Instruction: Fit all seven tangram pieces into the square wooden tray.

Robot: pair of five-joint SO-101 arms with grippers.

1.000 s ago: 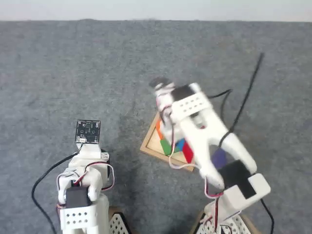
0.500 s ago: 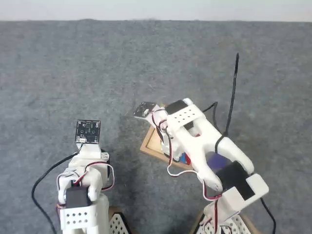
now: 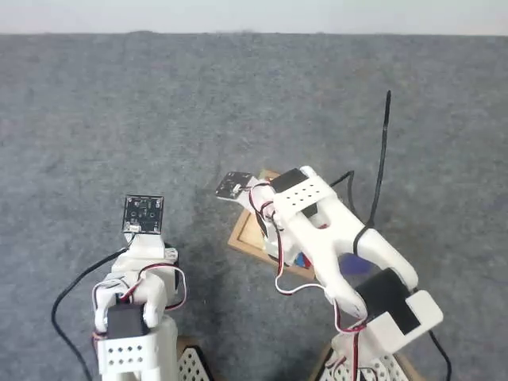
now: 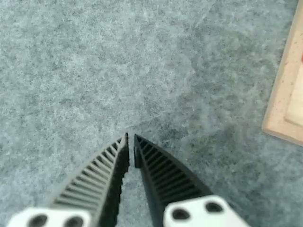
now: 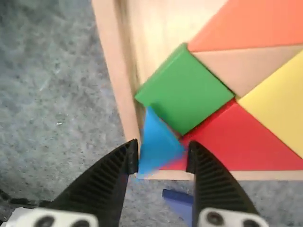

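The square wooden tray holds a green square, an orange triangle, a red triangle, a yellow piece and a pale wood-coloured triangle. My right gripper is low over the tray's corner, shut on a light blue triangle that overlaps the rim beside the green square. In the high view the right arm covers most of the tray. My left gripper is shut on nothing above bare carpet, left of the tray.
A dark blue-purple piece lies on the grey carpet just outside the tray's rim, and in the high view it shows in the gap between the right arm's links. The left arm is folded back at the lower left. Carpet stretches open beyond the tray.
The right arm has swung left and come down over the tray's near corner, hiding the pieces in the high view. The left arm has not moved.
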